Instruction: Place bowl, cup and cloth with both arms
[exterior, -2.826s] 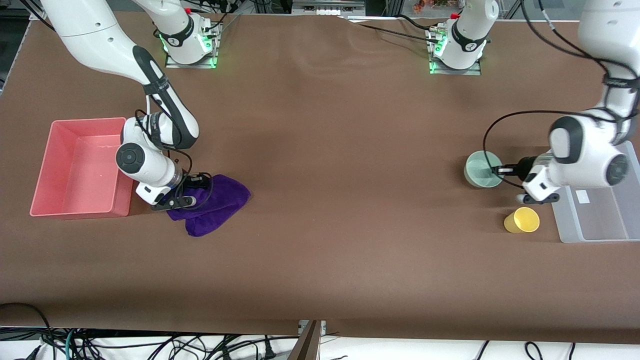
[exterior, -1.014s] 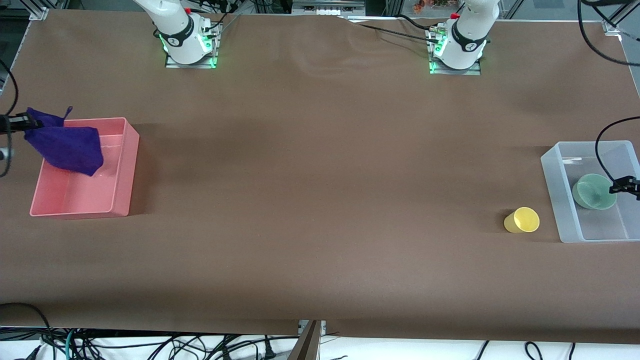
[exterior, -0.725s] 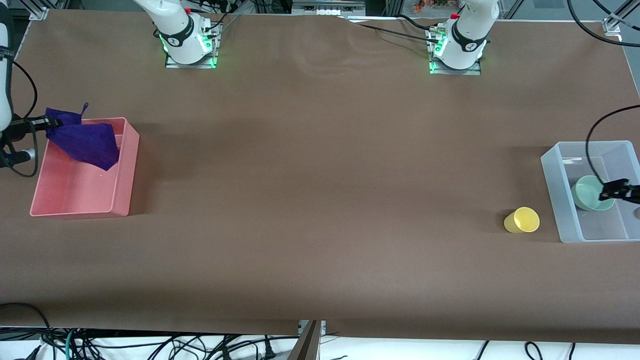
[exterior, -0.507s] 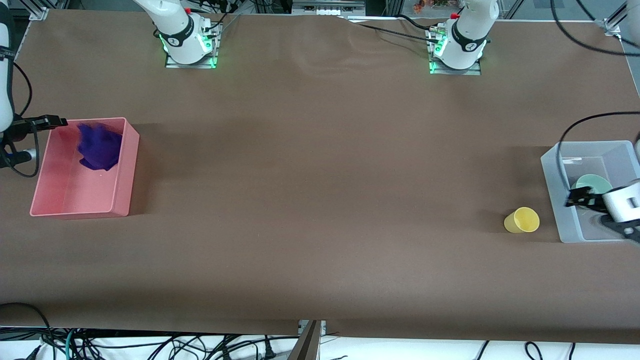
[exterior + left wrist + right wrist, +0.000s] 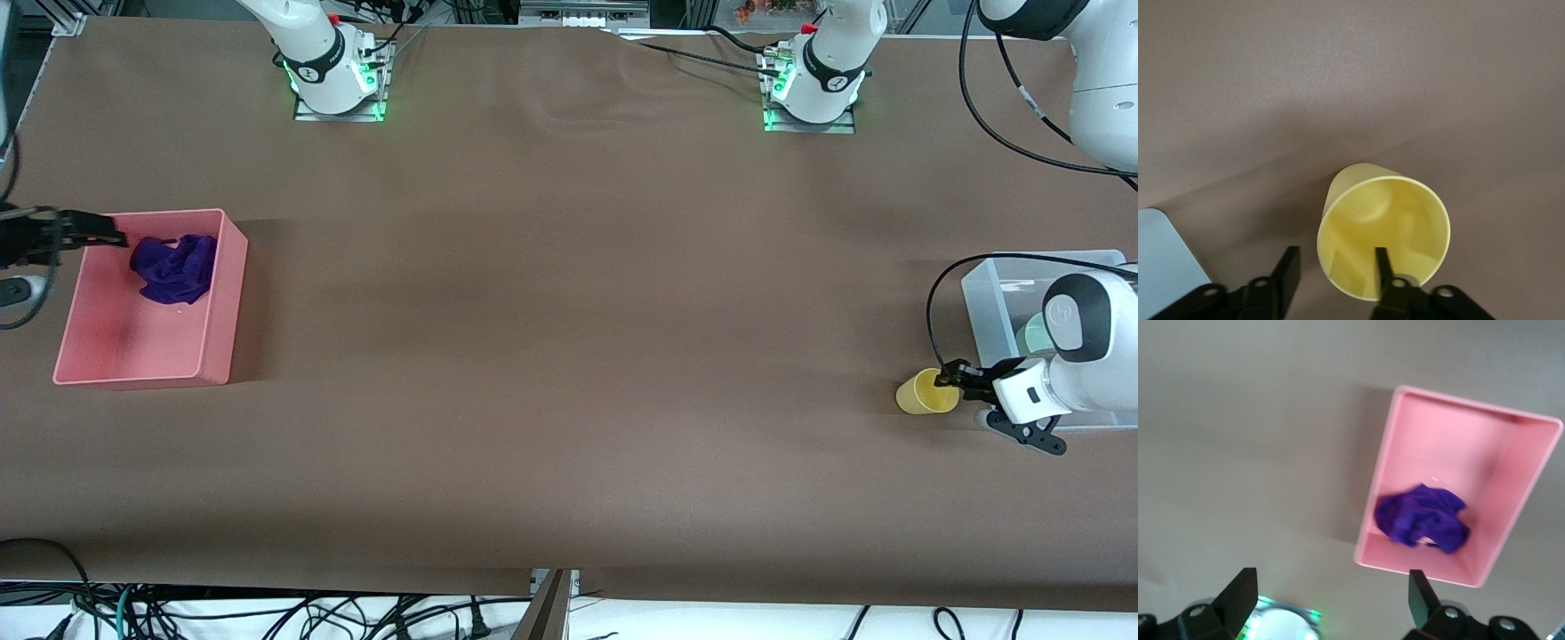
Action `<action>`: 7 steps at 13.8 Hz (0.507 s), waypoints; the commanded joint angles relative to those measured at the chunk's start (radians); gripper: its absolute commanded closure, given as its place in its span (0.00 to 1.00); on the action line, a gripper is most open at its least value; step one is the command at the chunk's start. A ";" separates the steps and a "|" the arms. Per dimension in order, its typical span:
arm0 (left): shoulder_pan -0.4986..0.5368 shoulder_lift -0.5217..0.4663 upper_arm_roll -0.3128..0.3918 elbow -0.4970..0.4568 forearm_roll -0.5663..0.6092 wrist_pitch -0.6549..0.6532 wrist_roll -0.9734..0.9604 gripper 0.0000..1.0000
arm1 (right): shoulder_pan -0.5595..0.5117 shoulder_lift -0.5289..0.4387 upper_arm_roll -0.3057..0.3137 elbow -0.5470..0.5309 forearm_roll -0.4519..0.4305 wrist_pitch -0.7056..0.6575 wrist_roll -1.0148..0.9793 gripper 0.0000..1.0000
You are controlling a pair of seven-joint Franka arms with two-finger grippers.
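Observation:
The purple cloth (image 5: 173, 267) lies crumpled in the pink bin (image 5: 142, 360); it also shows in the right wrist view (image 5: 1421, 523). My right gripper (image 5: 108, 235) is open and empty, up over the bin's outer rim (image 5: 1330, 590). The yellow cup (image 5: 925, 391) stands on the table beside the clear bin (image 5: 987, 293). My left gripper (image 5: 958, 380) is open at the cup (image 5: 1381, 230), with one finger inside it and the other outside, the cup's wall between them (image 5: 1336, 270). The mint-green bowl (image 5: 1031, 333) sits in the clear bin, mostly hidden by the left arm.
The pink bin (image 5: 1458, 453) stands at the right arm's end of the table, the clear bin at the left arm's end. A corner of the clear bin (image 5: 1161, 267) shows in the left wrist view. Both arm bases stand along the table's edge farthest from the front camera.
The right gripper opened and the cloth dropped into the pink bin. The left gripper let go of the bowl in the clear bin and moved to the yellow cup.

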 commanded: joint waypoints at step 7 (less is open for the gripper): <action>-0.001 -0.056 -0.004 0.022 -0.016 -0.045 -0.017 1.00 | -0.015 -0.096 0.108 0.021 -0.114 0.078 0.107 0.00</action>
